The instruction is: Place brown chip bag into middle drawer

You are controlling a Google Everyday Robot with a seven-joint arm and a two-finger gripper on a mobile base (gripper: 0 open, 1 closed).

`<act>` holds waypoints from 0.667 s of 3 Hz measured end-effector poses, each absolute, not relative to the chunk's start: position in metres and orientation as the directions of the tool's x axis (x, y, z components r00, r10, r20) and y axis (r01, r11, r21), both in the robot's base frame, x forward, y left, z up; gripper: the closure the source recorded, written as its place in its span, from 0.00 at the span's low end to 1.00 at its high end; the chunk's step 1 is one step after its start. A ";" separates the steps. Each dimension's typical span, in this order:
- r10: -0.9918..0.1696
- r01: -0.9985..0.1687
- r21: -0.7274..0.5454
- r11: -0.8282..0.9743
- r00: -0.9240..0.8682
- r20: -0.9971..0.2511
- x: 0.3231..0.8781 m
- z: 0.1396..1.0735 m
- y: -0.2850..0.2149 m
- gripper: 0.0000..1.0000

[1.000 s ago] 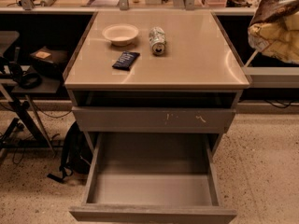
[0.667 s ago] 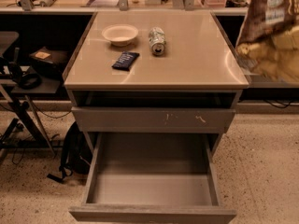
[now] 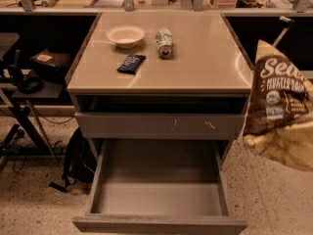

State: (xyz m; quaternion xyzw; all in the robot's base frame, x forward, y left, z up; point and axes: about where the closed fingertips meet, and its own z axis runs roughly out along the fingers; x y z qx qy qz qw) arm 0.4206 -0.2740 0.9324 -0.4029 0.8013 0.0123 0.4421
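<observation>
Hanging brown chip bag [image 3: 281, 106] right of middle drawer [image 3: 159, 197], hand unseen

The bag [image 3: 281, 106] is up in the air at the right edge of the shot, crinkled and tilted, with a dark brown top carrying white lettering and a pale yellow bottom, partly cut off by the frame. The gripper is out of shot. The bag hangs beside the cabinet's right side, above and to the right of the drawer [image 3: 159, 197] and clear of it. The drawer stands pulled wide open at the bottom, a deep grey box with a plain front, tall side walls and a flat floor showing bare.
</observation>
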 end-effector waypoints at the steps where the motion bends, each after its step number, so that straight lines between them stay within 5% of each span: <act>1: -0.645 -0.696 -0.267 0.667 -0.359 -0.675 0.400 0.879 -0.278 1.00; 2: -0.645 -0.696 -0.267 0.667 -0.359 -0.675 0.400 0.879 -0.278 1.00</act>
